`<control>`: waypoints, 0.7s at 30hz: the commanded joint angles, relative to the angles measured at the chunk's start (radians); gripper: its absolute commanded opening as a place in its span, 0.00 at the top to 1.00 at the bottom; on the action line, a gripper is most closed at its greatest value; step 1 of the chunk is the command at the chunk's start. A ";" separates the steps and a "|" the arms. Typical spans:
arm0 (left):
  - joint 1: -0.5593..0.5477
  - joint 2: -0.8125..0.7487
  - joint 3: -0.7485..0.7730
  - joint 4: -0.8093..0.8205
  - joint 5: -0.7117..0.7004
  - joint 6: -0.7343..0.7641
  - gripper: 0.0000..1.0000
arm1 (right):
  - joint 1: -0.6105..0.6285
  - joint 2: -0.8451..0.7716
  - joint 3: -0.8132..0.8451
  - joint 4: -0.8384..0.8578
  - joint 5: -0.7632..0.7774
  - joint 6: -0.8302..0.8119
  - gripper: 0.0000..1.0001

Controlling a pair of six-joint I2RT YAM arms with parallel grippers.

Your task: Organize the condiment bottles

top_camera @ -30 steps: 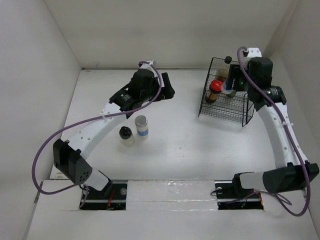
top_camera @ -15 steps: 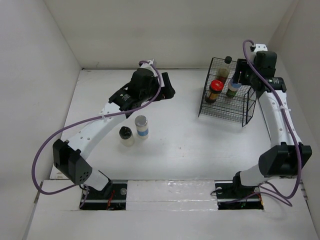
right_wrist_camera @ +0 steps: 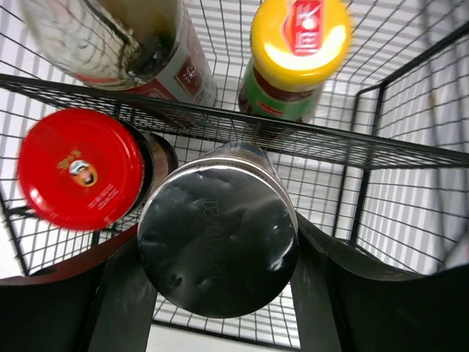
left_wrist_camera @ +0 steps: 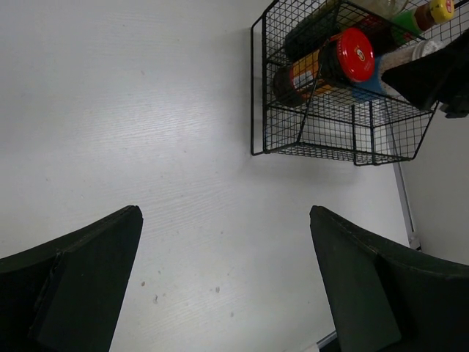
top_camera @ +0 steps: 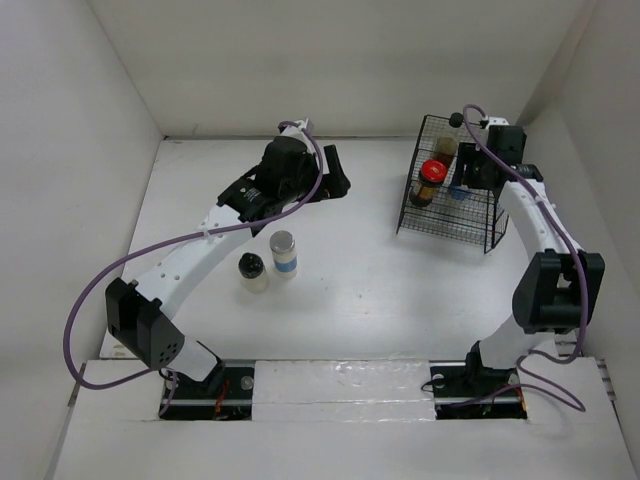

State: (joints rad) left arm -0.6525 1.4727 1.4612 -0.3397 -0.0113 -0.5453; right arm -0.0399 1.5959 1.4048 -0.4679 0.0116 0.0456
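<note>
My right gripper [right_wrist_camera: 218, 293] is shut on a silver-capped shaker [right_wrist_camera: 218, 238] and holds it upright inside the black wire basket [right_wrist_camera: 410, 150]. Beside it stand a red-lidded dark jar [right_wrist_camera: 80, 169], a brown sauce bottle [right_wrist_camera: 146, 44] and a yellow-capped green-labelled bottle [right_wrist_camera: 299, 44]. In the top view the right gripper [top_camera: 472, 178] hangs over the basket's [top_camera: 495, 232] right half, next to the red-lidded jar [top_camera: 432, 180]. A second silver-capped blue-labelled shaker [top_camera: 284, 252] and a black-capped jar [top_camera: 252, 271] stand on the table at left centre. My left gripper [top_camera: 335, 175] is open and empty, above bare table [left_wrist_camera: 227, 286].
White walls close the table in at the left, back and right. The basket [left_wrist_camera: 330, 139] stands at the back right, close to the right wall. The left arm stretches over the table's left half, above and behind the two standing jars.
The right wrist swung out toward the back right wall, then came back left and down over the basket's right half. The left arm and the two jars on the table have not moved.
</note>
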 commanded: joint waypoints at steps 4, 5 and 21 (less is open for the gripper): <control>0.001 -0.006 0.025 0.042 0.013 0.016 0.05 | -0.014 0.102 0.058 0.092 -0.042 0.040 0.50; 0.001 -0.006 0.015 0.042 0.013 0.016 0.05 | -0.014 0.111 0.059 0.072 -0.042 0.040 0.48; 0.021 -0.049 0.103 0.030 -0.041 0.059 0.13 | 0.121 -0.166 -0.004 0.034 0.220 0.063 0.13</control>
State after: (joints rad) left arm -0.6449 1.4719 1.4864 -0.3374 -0.0231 -0.5243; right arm 0.0254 1.5257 1.4216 -0.4664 0.1520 0.1017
